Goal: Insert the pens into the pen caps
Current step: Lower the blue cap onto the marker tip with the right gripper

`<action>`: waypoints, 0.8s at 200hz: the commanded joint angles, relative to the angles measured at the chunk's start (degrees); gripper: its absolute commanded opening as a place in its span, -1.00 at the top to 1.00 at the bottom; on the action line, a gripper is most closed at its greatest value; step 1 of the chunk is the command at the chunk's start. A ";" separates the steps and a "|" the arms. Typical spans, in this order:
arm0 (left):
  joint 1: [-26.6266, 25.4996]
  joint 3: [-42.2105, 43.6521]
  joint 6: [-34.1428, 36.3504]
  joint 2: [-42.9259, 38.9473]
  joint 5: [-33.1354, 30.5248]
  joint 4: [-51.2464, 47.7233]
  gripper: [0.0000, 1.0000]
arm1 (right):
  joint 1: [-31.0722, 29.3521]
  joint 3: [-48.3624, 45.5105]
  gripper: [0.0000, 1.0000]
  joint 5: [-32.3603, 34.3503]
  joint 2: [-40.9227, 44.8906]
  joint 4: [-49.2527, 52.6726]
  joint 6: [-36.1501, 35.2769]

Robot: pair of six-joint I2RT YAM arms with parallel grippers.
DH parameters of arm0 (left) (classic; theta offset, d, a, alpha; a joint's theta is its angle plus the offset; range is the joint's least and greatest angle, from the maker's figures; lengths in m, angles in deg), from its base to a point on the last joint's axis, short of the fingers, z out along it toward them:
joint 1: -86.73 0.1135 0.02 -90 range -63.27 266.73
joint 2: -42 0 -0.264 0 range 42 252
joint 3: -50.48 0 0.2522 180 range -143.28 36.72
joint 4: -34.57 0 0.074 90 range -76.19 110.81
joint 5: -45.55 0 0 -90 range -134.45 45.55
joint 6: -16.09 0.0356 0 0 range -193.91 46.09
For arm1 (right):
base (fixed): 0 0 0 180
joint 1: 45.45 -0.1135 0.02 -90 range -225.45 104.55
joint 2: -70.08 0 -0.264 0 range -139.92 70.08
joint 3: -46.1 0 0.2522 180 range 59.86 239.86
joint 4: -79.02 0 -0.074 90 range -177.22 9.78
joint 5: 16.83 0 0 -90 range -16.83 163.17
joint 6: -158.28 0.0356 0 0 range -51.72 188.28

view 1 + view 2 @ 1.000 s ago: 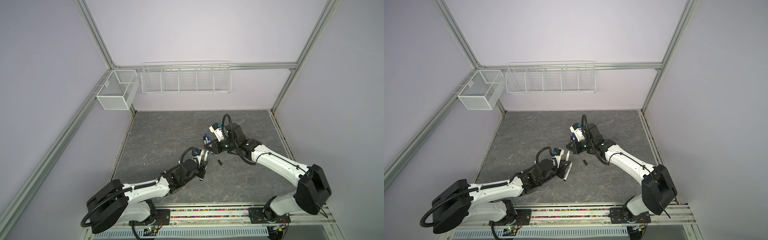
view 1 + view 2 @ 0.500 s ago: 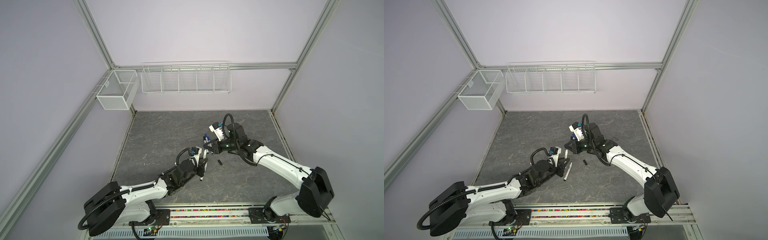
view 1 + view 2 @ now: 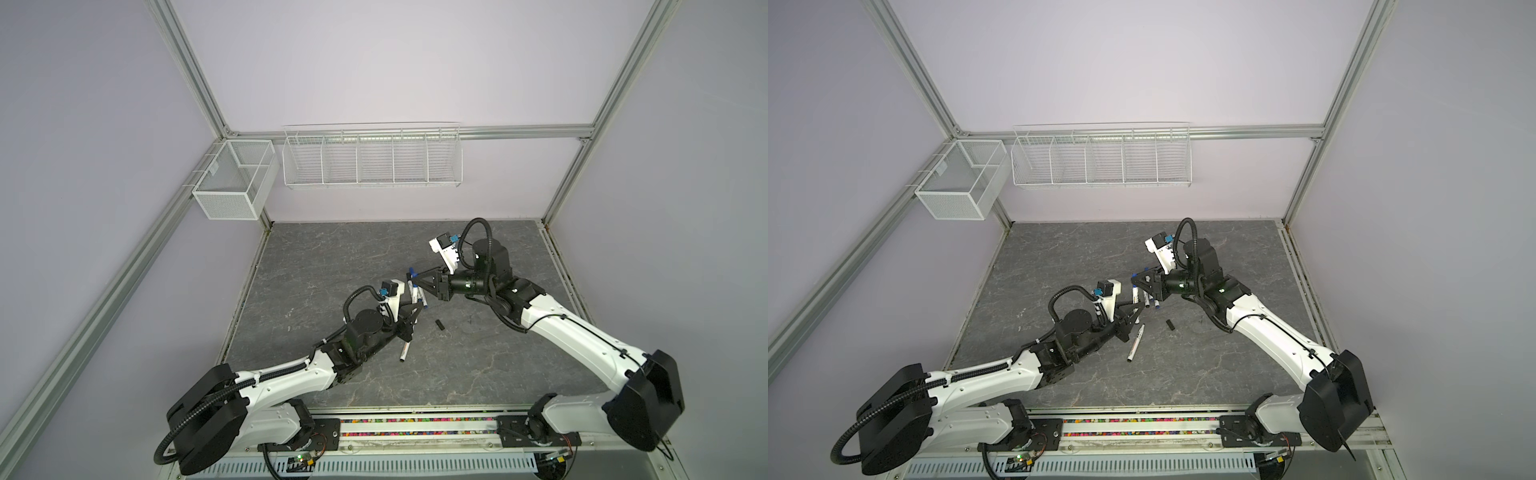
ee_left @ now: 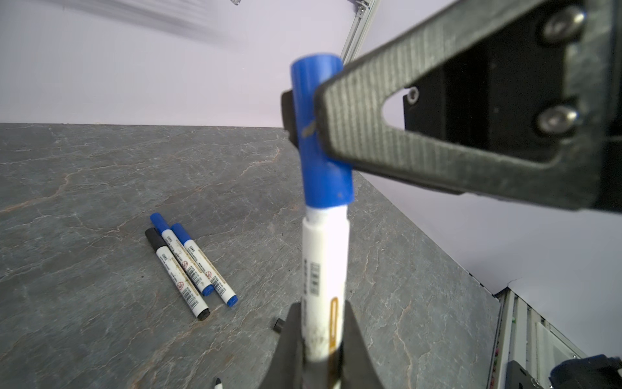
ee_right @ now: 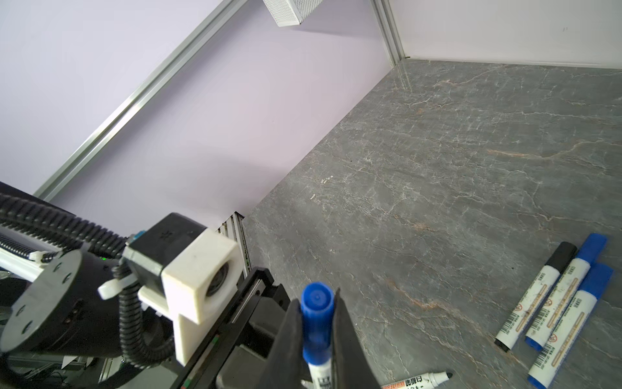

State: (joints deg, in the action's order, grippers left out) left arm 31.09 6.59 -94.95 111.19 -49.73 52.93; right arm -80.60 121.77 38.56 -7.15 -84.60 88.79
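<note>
My left gripper (image 4: 322, 308) is shut on the barrel of a white pen (image 4: 324, 266) that stands up from its jaws. A blue pen cap (image 4: 321, 134) sits over that pen's tip, and a short strip of the pen's neck shows below the cap's rim. My right gripper (image 5: 317, 299) is shut on this blue cap (image 5: 317, 316). In both top views the grippers meet mid-table, left (image 3: 417, 309) (image 3: 1139, 307) and right (image 3: 415, 277) (image 3: 1136, 281). An uncapped pen (image 3: 404, 347) (image 3: 1136, 343) and a loose black cap (image 3: 439, 324) (image 3: 1170, 324) lie on the table.
Three capped pens (image 4: 188, 269) (image 5: 552, 313), one with a black cap and two with blue, lie side by side on the grey stone table (image 3: 332, 257) just behind the grippers. White wire baskets (image 3: 372, 160) hang on the back wall. A metal rail (image 3: 415, 424) runs along the front edge.
The left gripper has carried its pen up and to the right toward the right gripper's blue cap, and the pen's tip now sits inside the cap. The right arm has shifted back and to the right.
</note>
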 commanded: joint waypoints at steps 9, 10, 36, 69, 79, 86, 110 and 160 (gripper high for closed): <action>3.01 -4.19 -3.18 -1.29 -3.79 9.30 1.00 | -1.68 -2.36 0.69 -11.56 0.80 11.00 -2.44; 3.04 -4.21 -3.20 -1.31 -3.83 9.29 1.00 | -1.67 -2.39 0.69 -11.59 0.78 11.14 -2.56; 3.06 -5.30 -1.82 -1.08 -4.44 7.87 1.00 | -1.86 -2.50 0.70 -12.61 0.40 13.95 -4.61; 3.07 -7.52 2.22 -0.74 -5.71 3.20 1.00 | -2.22 -2.32 0.73 -14.27 -0.32 18.61 -7.31; 3.01 -8.12 4.04 -0.73 -5.77 1.82 1.00 | -2.24 -2.39 0.75 -14.79 -0.45 19.70 -7.46; 3.08 -8.19 4.86 -0.81 -6.16 1.37 1.00 | -2.22 -2.55 0.75 -15.16 -0.30 20.18 -7.42; 3.03 -7.37 6.15 -1.14 -7.33 2.82 1.00 | -2.32 -2.98 0.76 -15.80 -0.14 22.33 -8.10; 3.01 -5.57 8.03 -2.03 -7.45 6.39 1.00 | -2.28 -1.78 0.78 -11.18 -1.58 28.64 -10.55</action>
State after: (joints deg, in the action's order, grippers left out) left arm 31.60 4.36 -87.48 111.21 -48.46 44.58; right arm -80.34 122.21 35.89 -7.07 -77.50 80.18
